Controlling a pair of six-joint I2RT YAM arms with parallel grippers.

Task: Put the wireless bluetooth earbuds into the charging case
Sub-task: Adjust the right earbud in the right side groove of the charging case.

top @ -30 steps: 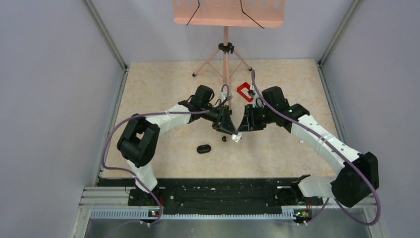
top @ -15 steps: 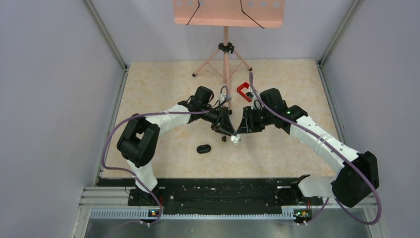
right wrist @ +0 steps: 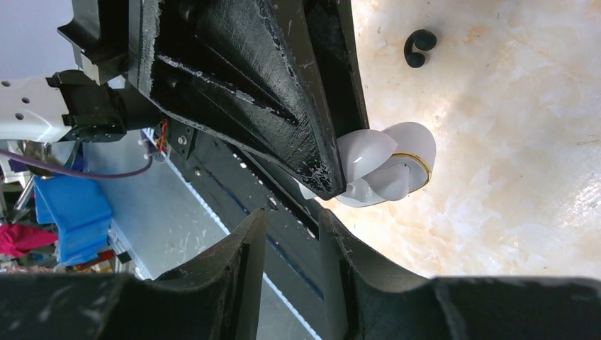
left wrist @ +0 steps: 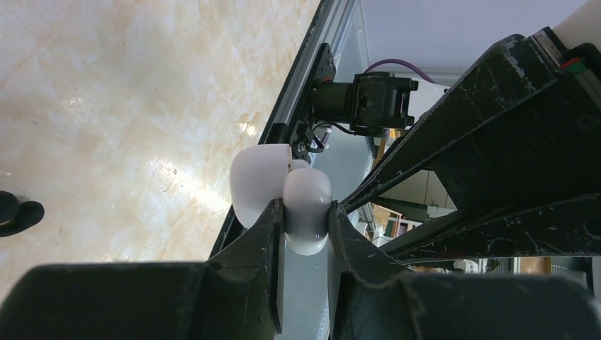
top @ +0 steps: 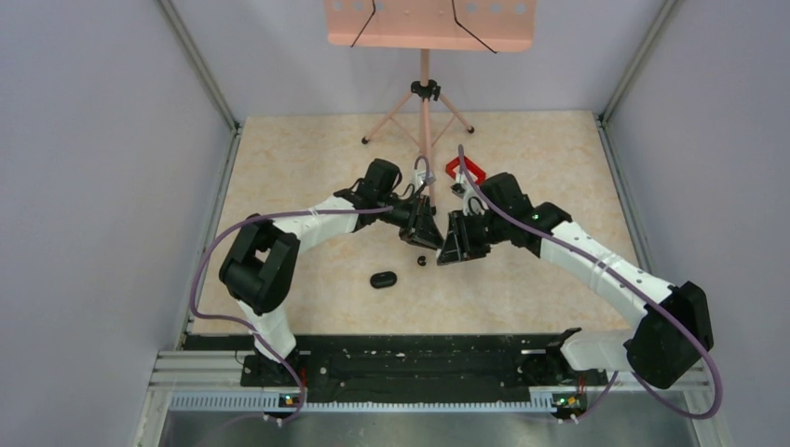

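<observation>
1. L gripper (left wrist: 305, 209) is clenched on a white two-lobed case (left wrist: 255, 184). R gripper (right wrist: 290, 230) has fingers parted, nothing btwn them.
2. Vs 1 s ago: R arm has slid left, its tips now just beside L's. Only a sliver of the white case still shows from above.
3. Earbud (left wrist: 21, 216): tiny, black, loose on table (top: 307, 168) near the tips. Other charging case (top: 383, 279): glossy black oval (lid state unclear), lying apart from the earbud, toward the L base.
4. Count: 1 earbud, 2 charging cases (1 black, 1 white), 1 red frame (top: 464, 169).

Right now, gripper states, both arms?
Left gripper: closed on the white case.
Right gripper: slightly open, holding nothing.
</observation>
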